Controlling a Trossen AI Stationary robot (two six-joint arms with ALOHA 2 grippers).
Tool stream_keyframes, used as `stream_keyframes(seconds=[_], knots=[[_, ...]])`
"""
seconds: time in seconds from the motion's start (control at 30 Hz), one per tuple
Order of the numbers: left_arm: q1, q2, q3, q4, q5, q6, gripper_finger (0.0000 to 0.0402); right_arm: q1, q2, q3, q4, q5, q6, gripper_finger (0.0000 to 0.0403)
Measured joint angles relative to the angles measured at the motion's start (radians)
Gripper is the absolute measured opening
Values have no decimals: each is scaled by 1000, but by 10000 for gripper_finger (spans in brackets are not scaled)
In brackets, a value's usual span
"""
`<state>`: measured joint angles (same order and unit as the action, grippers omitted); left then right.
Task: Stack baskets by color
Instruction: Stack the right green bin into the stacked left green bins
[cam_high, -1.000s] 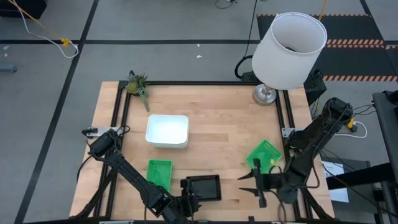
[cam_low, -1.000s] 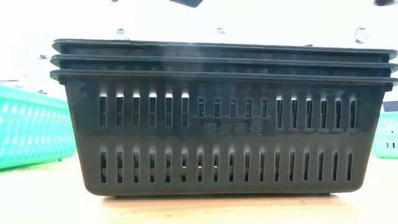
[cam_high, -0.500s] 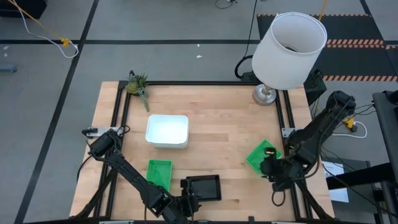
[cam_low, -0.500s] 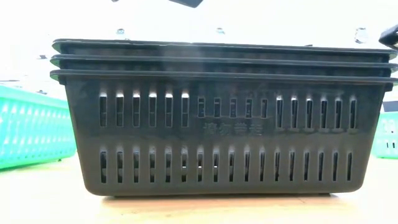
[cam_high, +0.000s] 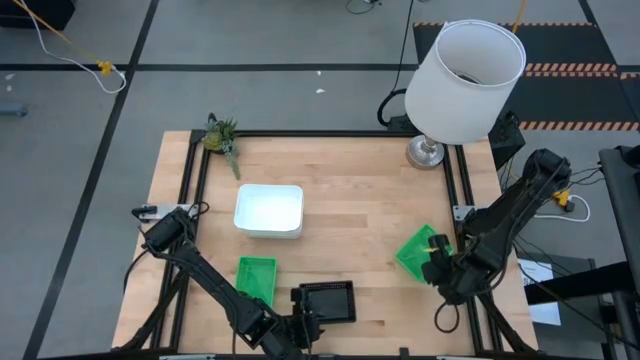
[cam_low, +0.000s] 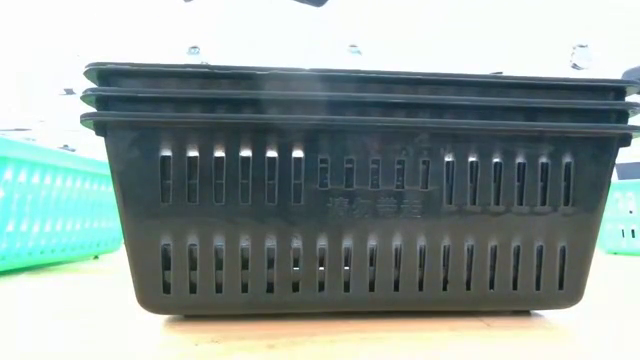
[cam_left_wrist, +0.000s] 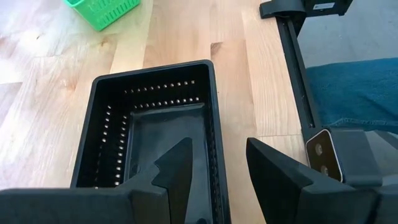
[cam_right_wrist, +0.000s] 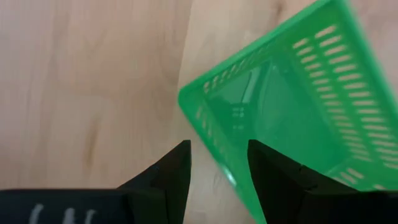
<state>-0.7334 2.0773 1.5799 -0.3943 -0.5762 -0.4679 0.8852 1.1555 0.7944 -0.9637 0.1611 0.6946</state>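
Table: pale wood, grey floor around.
Green basket: turned diagonal to the table edges.
Right gripper: fingers apart, straddling its wall.
Left gripper: fingers apart, astride the black baskets' wall.

A wooden desk with a black frame along its edges carries a large white lampshade on a round metal base at the far right corner. A small green plant sprig lies at the far left corner. A yellow cable runs across the grey floor beyond the desk.
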Motion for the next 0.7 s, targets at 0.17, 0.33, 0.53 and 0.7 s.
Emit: stream_keyframes(seconds=[0.17, 0.33, 0.53, 0.7], knots=[[0, 0, 0, 1, 0, 1, 154, 0, 34, 0, 1, -40, 2, 120], [0, 0, 0, 3, 0, 0, 154, 0, 65, 0, 1, -56, -7, 79], [0, 0, 0, 3, 1, 0, 154, 0, 100, 0, 14, -55, -24, 29], [0, 0, 0, 3, 1, 0, 154, 0, 111, 0, 69, -23, -58, 7]])
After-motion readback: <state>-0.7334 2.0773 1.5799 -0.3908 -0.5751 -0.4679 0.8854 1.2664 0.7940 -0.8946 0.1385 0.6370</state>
